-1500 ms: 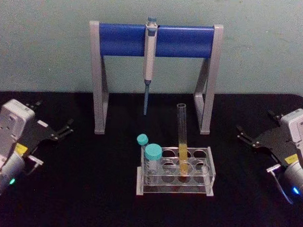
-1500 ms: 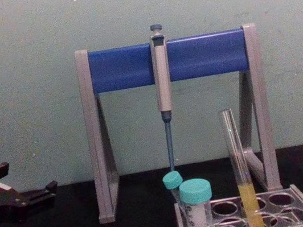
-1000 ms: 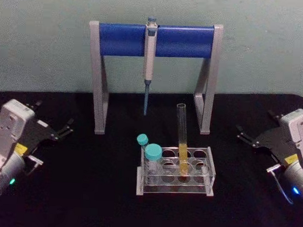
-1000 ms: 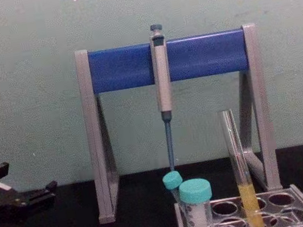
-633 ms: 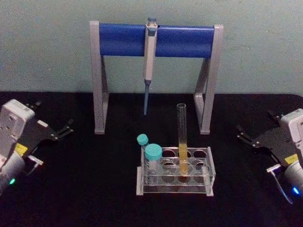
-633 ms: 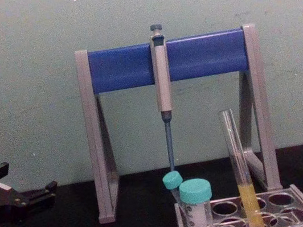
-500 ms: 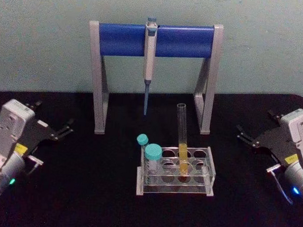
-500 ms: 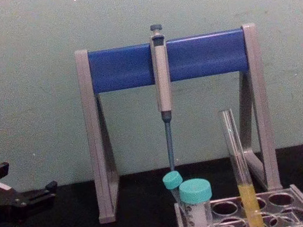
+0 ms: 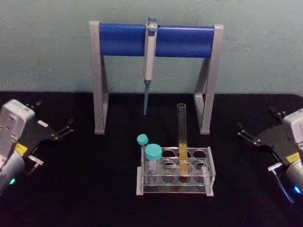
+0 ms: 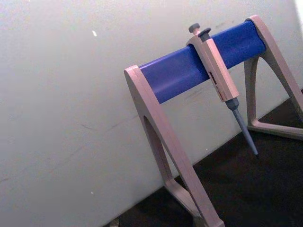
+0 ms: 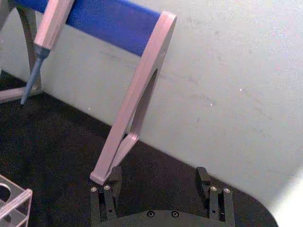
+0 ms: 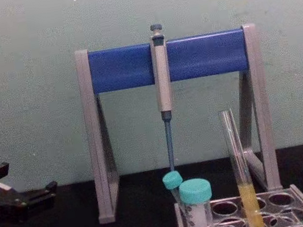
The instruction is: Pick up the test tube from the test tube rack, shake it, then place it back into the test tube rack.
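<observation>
Evidently little has changed over the last moments: the long clear glass test tube (image 9: 181,140), yellow-orange liquid in its lower part, stands as before in a middle hole of the low clear plastic test tube rack (image 9: 174,189), midway along the black worktop (image 9: 86,191) and toward its front edge. Left gripper (image 9: 54,113) remains near the left edge, fingers spread wide, holding nothing. Right gripper (image 9: 254,122), near the right edge, is likewise wide open and empty, showing at most a slight shift. Assessment: pick-up not yet begun, with both grippers well apart from the tube
</observation>
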### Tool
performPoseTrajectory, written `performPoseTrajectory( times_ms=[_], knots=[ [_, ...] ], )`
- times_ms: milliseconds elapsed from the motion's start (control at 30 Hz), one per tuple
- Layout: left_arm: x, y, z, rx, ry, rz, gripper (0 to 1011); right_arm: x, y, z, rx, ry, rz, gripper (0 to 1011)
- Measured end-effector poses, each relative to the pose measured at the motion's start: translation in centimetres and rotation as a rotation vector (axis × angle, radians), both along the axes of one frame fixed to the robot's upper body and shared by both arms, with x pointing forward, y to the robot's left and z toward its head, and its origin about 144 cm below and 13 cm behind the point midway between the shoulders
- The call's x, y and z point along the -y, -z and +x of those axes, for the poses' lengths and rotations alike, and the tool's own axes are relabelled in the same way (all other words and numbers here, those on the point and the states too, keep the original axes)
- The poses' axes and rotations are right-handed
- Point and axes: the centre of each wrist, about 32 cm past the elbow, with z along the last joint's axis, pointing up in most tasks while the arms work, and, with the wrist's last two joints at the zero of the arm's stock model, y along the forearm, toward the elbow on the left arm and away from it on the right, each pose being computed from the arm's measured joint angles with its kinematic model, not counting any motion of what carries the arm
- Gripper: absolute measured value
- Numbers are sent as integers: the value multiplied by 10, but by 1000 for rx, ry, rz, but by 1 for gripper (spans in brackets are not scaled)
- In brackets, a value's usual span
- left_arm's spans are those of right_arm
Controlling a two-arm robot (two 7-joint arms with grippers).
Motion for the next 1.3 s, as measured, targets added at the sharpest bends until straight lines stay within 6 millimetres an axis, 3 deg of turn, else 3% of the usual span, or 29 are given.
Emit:
performPoseTrajectory(
  times_ms=[667,1300],
  knots=[
    [0,0,0,0,0,0,1001,-11,-19,-3,87,-220,188,1000],
    [0,0,0,0,0,0,1001,-36,-26,9,-58,-437,294,1000]
  ],
)
